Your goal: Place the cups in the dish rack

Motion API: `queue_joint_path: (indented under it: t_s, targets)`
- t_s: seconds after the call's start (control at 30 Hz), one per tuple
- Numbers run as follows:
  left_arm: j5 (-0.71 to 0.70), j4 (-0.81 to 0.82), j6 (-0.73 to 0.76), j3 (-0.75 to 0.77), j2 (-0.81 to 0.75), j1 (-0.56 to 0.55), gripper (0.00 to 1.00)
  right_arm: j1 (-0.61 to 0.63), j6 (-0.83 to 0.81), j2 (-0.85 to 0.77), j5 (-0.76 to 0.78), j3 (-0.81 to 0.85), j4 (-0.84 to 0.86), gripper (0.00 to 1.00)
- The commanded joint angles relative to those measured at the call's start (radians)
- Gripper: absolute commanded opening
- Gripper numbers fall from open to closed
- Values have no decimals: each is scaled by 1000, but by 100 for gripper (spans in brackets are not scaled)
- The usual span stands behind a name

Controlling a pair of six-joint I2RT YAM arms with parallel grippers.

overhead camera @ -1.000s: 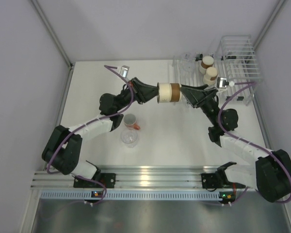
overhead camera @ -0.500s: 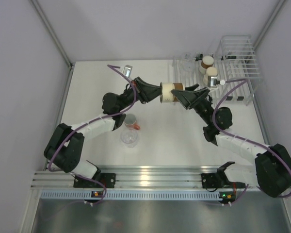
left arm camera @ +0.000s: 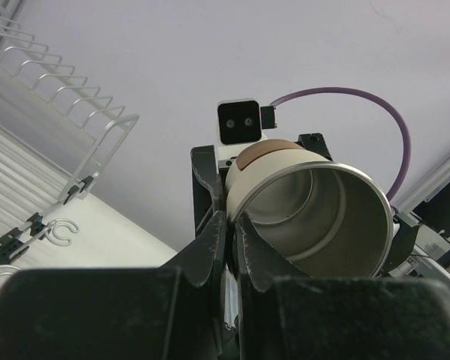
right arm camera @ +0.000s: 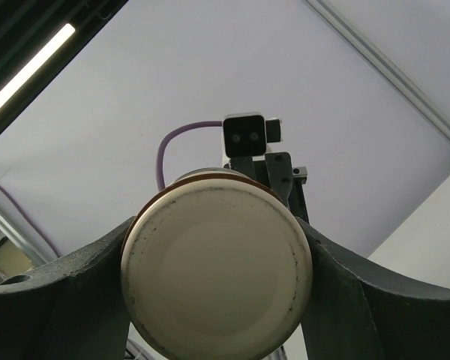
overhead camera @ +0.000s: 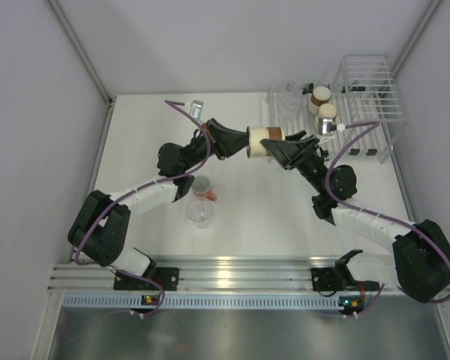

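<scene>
The dish rack stood at the right rear corner of the table. On its low part, the rear rack cup sat just behind the front rack cup. Left of the rack, above the table, the held cup lay between the left gripper and the right gripper. Left of centre, the rear table cup sat just behind the front table cup.

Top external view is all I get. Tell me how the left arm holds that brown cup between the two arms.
Observer: The left jaws pinch the brown cup by its rim wall, one inside the shiny mouth and one outside.
Operator: Now report the right side.
Observer: The cup's cream base faces the right wrist camera. The right jaws sit against both sides of the cup, with no gap showing.
</scene>
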Motion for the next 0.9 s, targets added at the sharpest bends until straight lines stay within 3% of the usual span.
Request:
queue_joint_path:
  t_s: [0.0,0.07,0.1,0.2,0.3,0.37,0.4,0.47,0.6,0.73,0.87]
  targets:
    - [-5,105,21,-8,-18,-4,0,18,-34,-5,9,37,415,41]
    - [-5,106,25,-15,-19,-4,0,18,-37,-5,14,39,415,25]
    - [-4,106,27,-18,-21,-4,0,18,-40,-5,14,37,412,11]
    - [0,106,39,-32,-27,-6,0,20,-51,-5,20,34,399,0]
    - [1,59,64,-46,-42,-4,3,17,-85,-27,26,30,351,0]
    - [1,-7,96,-49,-62,-4,12,18,-140,-65,29,34,252,0]
    - [-2,-91,138,-51,-91,-4,23,17,-161,-79,32,36,222,0]
    - [-14,-186,220,-46,-128,-4,34,14,-219,-131,38,45,107,0]
    - [-43,-383,332,-42,-231,2,95,0,-313,-215,49,74,-93,0]
    - [-48,-602,450,-2,-307,20,99,-14,-445,-284,63,144,-298,0]
    - [-114,-909,670,105,-381,31,99,-22,-606,-324,130,253,-574,0]
